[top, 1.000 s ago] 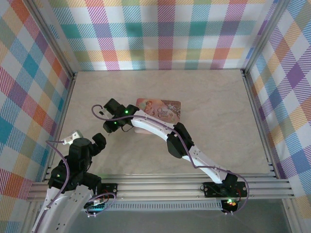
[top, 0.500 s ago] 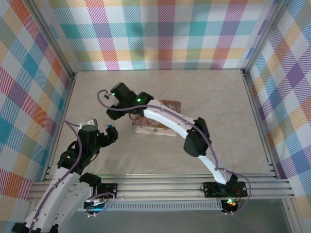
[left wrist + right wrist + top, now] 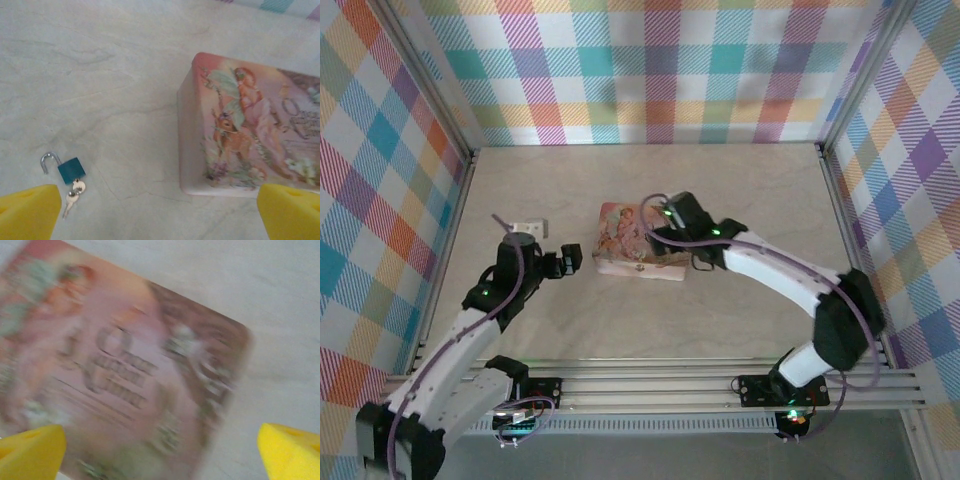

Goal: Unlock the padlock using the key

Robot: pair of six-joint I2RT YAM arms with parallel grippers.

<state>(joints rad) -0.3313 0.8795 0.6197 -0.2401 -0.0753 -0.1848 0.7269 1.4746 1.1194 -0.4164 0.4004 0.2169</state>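
The padlock (image 3: 70, 170) is a small teal body lying flat on the table, its silver shackle (image 3: 48, 160) swung open. A key (image 3: 73, 192) sits in its lower end. It lies at the left of the left wrist view, just ahead of the left yellow fingertip (image 3: 30, 212). My left gripper (image 3: 160, 220) is open with bare table between its jaws; from above, the left gripper (image 3: 570, 262) sits just left of the pink tin box (image 3: 632, 247). My right gripper (image 3: 655, 228) hovers over the box, open and holding nothing.
The pink illustrated tin box (image 3: 250, 130) lies at mid-table and is blurred under the right gripper (image 3: 160, 455). Plaid walls and aluminium rails enclose the table (image 3: 770, 200). Both arms reach in from the near edge.
The right arm swung from left of the box across to its right side, and its jaws opened. The left arm stretched forward toward the box's left end.
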